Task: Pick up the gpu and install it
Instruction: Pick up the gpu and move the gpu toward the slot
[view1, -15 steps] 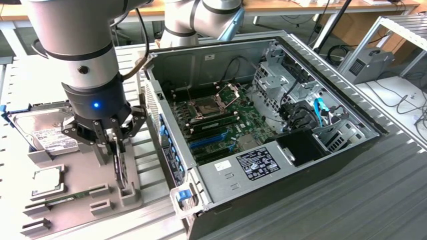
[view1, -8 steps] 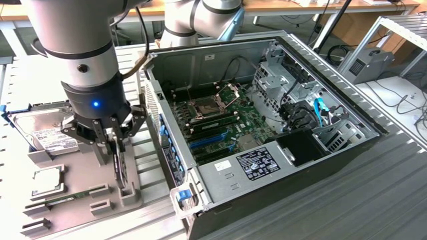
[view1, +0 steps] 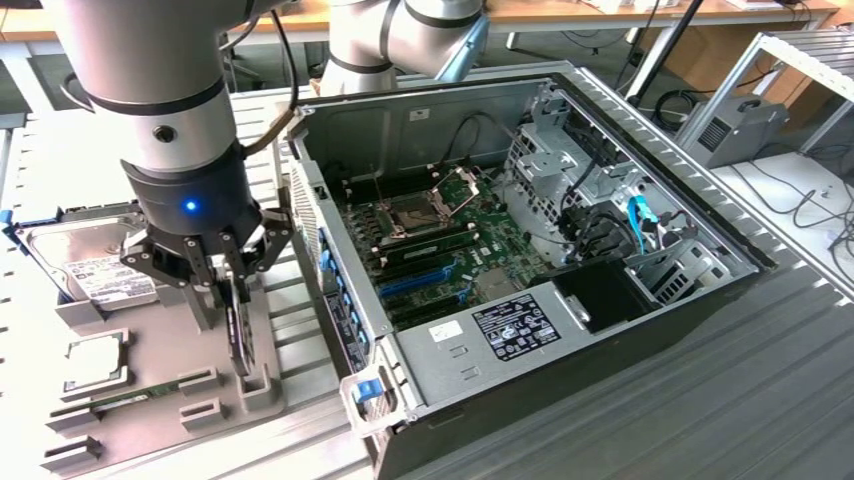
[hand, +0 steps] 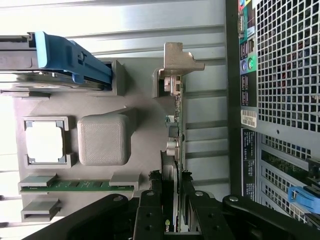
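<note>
The gpu (hand: 176, 125) hangs on edge above the gray tray (hand: 145, 147), right beneath your end effector (hand: 171, 195), so it clamps both faces squarely.

Nothing could be read. The white label (view1: 514, 326) inside the computer case (view1: 601, 390), the paper label (view1: 91, 272) on the hard drive (view1: 60, 240) and a rear sticker (hand: 248, 118) bore print (all too fine to make out).

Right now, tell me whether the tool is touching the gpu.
Touching. The wrist view shows the tool clamped against both faces of the upright gpu, with no gap on either side.
</note>
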